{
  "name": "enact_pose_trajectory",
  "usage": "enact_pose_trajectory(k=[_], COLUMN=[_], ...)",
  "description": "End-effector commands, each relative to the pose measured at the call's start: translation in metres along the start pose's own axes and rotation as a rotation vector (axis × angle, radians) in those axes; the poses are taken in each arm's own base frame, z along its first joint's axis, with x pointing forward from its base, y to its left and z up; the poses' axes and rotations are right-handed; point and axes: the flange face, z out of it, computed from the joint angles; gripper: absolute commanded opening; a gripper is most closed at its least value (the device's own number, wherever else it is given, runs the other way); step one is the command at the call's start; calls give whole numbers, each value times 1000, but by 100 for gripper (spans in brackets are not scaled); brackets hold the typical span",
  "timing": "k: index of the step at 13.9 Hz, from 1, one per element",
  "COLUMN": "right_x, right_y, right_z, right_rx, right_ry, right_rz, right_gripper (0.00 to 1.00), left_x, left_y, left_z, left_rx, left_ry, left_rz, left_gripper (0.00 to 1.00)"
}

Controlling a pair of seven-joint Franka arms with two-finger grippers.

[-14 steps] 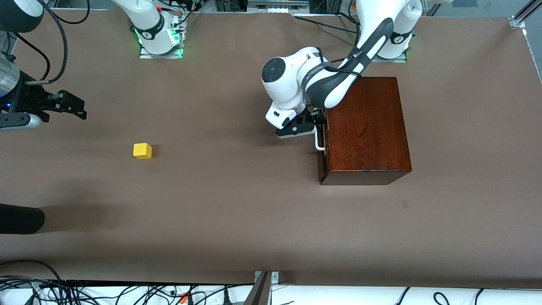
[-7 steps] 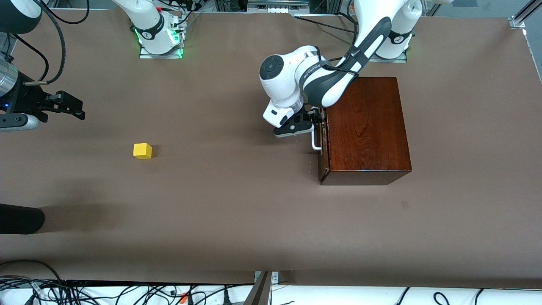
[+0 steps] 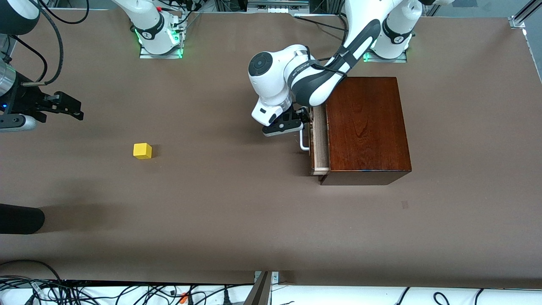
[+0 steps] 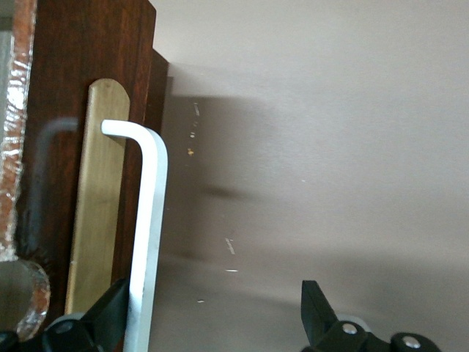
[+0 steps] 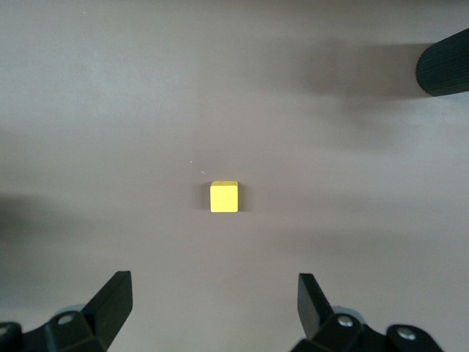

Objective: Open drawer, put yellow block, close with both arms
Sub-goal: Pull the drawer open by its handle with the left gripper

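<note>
At the nine o'clock face of the wooden box [image 3: 364, 127], as the front view shows it, your drawer [image 3: 320, 144] stands out only a sliver, a thin strip of pale tray showing past the dark wood. The left gripper [image 3: 298, 123] is right at the white handle [image 3: 303, 142]. The left wrist view shows the fingers spread wide, with the bar [image 4: 150, 220] lying against the inner side of one finger [image 4: 110, 315] and the other finger well clear. So you are hooking that handle, not pinching it.

Opening is under way, I'd say, but barely started: that gap looks too narrow for anything to drop in.

The yellow block [image 3: 142, 151] sits untouched on the table [image 3: 237, 212], well apart from the box at about its nine o'clock. Your right gripper [image 3: 70, 108] hangs over bare table at the right arm's end, near ten o'clock of the block, fingers wide open and holding nothing. Its wrist camera has the block [image 5: 224, 197] centred ahead of the open fingers [image 5: 117, 293].

Left for you: finish the pull, then pick, place, and the two-arm close.
</note>
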Motion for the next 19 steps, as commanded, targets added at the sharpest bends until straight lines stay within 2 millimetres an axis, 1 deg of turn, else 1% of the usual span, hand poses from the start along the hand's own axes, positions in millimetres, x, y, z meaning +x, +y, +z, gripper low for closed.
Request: enact_pose_trajectory(k=[1, 2, 4, 7, 10, 11, 13, 14, 16, 19], right_x=[2, 2, 4, 4, 4, 4, 4, 7, 8, 20], right_y=[4, 4, 6, 6, 6, 7, 7, 5, 5, 4], right_z=[-4, -4, -1, -1, -2, -2, 1, 5, 9, 38], right_rx=[19, 17, 17, 17, 15, 11, 11, 11, 11, 8], right_ry=[6, 6, 2, 2, 3, 3, -2, -9, -16, -62], right_rz=[-9, -9, -6, -6, -11, -11, -6, -12, -12, -14], right_gripper=[100, 100, 100, 100, 100, 100, 100, 100, 100, 100], left_x=[-7, -12, -13, -15, -18, -16, -19, -18, -19, -17], left_y=[24, 30, 40, 42, 56, 59, 67, 69, 75, 84], left_z=[-4, -7, -15, -16, -27, -27, -30, -29, -33, -41], left_rx=[-29, -39, -64, -69, -104, -111, -124, -127, -141, -170], left_ry=[9, 2, -5, -8, -15, -16, -14, -17, -14, -9], left_rz=[-14, -12, -18, -17, -23, -27, -34, -38, -41, -50], left_gripper=[100, 100, 100, 100, 100, 100, 100, 100, 100, 100])
